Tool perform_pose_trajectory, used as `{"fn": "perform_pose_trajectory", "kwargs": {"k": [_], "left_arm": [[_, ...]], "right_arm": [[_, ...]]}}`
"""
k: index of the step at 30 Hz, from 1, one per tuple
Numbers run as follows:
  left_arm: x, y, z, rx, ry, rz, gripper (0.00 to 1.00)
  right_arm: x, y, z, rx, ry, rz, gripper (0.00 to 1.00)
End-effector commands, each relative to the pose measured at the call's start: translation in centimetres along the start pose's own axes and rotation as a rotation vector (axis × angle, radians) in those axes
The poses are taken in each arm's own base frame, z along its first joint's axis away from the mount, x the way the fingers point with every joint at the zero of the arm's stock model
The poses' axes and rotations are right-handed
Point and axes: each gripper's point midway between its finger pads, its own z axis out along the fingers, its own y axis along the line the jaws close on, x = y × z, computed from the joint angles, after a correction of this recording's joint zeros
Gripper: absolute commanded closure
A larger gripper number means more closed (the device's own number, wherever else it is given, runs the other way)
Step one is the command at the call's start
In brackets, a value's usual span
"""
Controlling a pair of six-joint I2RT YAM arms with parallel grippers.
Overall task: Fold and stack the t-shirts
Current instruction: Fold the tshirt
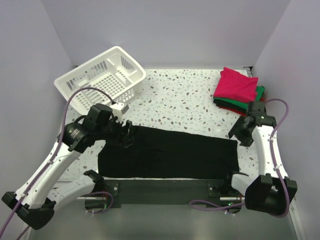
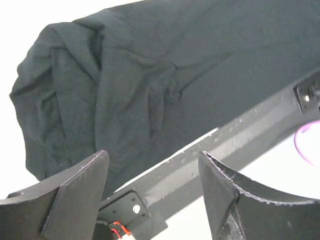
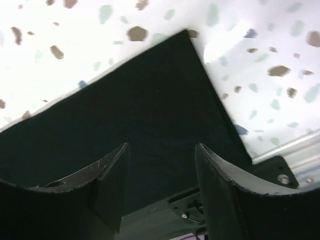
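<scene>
seen from overhead, a white slatted basket (image 1: pixel 102 75) stood upright at about 10 o'clock on a speckled table (image 1: pixel 185 100), its open mouth facing up. just below it, at about 8 o'clock, the left gripper (image 1: pixel 125 134) hung over the left end of a large black t-shirt (image 1: pixel 170 157). the basket's lower rim sat close behind the left arm's wrist. in the left wrist view that gripper (image 2: pixel 152 160) had its jaws spread wide with nothing between them, and the shirt's left end (image 2: pixel 115 85) lay bunched and creased beyond them.

the black t-shirt stretched as a long flat band across the near side of the table, from 7 o'clock to 5 o'clock. its near edge lay along a black mounting plate (image 1: pixel 165 187).

at about 4 o'clock the right gripper (image 1: pixel 239 132) sat over the shirt's right end. its wrist view showed the gripper (image 3: pixel 161 147) parted and holding nothing, above a neat, flat corner of the cloth (image 3: pixel 150 100).

at 2 o'clock, well apart from the black shirt, lay a stack of folded shirts. a red shirt (image 1: pixel 236 84) lay on top, with a green shirt (image 1: pixel 259 93) and dark cloth under it. a purple cable (image 1: pixel 280 107) looped beside the stack.
</scene>
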Motion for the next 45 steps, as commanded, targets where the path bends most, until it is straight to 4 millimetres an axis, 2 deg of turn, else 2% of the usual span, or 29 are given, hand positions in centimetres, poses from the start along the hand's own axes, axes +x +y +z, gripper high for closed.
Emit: {"fn": "perform_pose_trajectory", "kwargs": {"k": [1,2,5,7,8,14,21,22,24,25,27,31,33,35,37,39,40,42,43,45], "left_arm": [[-0.9,1.3,2.0,-0.08,-0.016,-0.067,0.22],[-0.1,2.3,3.3,-0.128,0.029,-0.084,0.22],[0.5,4.0,5.2,-0.224,0.062,-0.129,0.21],[0.4,4.6,5.9,-0.258,0.058,-0.148,0.2],[0.4,5.3,6.6,-0.288,0.06,-0.151,0.2],[-0.7,6.8,8.2,-0.378,0.032,-0.192,0.18],[-2.1,7.1,9.0,-0.381,-0.003,-0.219,0.18],[-2.1,7.2,9.1,-0.386,-0.005,-0.222,0.18],[-2.2,7.4,9.4,-0.39,-0.013,-0.23,0.18],[-2.2,7.5,9.5,-0.39,-0.016,-0.233,0.18],[-2.3,7.7,9.8,-0.393,-0.023,-0.244,0.18],[-3.1,7.7,10.7,-0.38,-0.056,-0.271,0.19],[-3.4,7.9,11.3,-0.382,-0.062,-0.286,0.21],[-3.9,8.0,12.4,-0.374,-0.068,-0.296,0.23],[-5.1,7.8,13.3,-0.35,-0.098,-0.3,0.25],[-5.6,7.5,14.8,-0.33,-0.091,-0.31,0.27],[-6.4,7.5,15.7,-0.325,-0.098,-0.314,0.29],[-7.1,7.5,16.7,-0.32,-0.106,-0.314,0.31],[-8.2,7.5,17.1,-0.315,-0.131,-0.31,0.32],[-8.3,8.0,18.4,-0.334,-0.11,-0.289,0.34]], "right_arm": [[-0.4,4.1,1.1,-0.15,0.027,-0.007,0.42],[0.2,5.2,1.7,-0.175,0.041,-0.036,0.43],[2.3,7.7,3.9,-0.194,0.115,-0.094,0.43],[3.8,8.2,5.8,-0.178,0.196,-0.07,0.43],[4.1,9.0,6.3,-0.19,0.202,-0.082,0.43],[4.3,8.5,9.5,-0.081,0.258,-0.074,0.44],[3.2,7.2,12.6,0.08,0.276,-0.11,0.46],[2.5,6.8,12.9,0.108,0.259,-0.119,0.46],[2.3,6.4,13.4,0.136,0.265,-0.131,0.46],[1.4,5.5,13.8,0.152,0.267,-0.1,0.46],[0.6,5.0,14.1,0.159,0.269,-0.083,0.46],[-2.9,3.3,14.5,0.188,0.235,-0.042,0.46],[-4.0,2.4,14.6,0.206,0.23,-0.039,0.46],[-5.9,2.0,14.8,0.212,0.207,-0.026,0.46],[-7.6,2.1,14.6,0.211,0.175,-0.041,0.46],[-8.3,1.9,14.6,0.231,0.173,-0.066,0.46],[-9.4,2.3,14.3,0.224,0.151,-0.07,0.46],[-10.2,2.7,13.6,0.207,0.14,-0.085,0.46],[-10.8,3.1,13.2,0.189,0.123,-0.083,0.46],[-11.4,3.7,12.2,0.156,0.095,-0.069,0.46]]}}
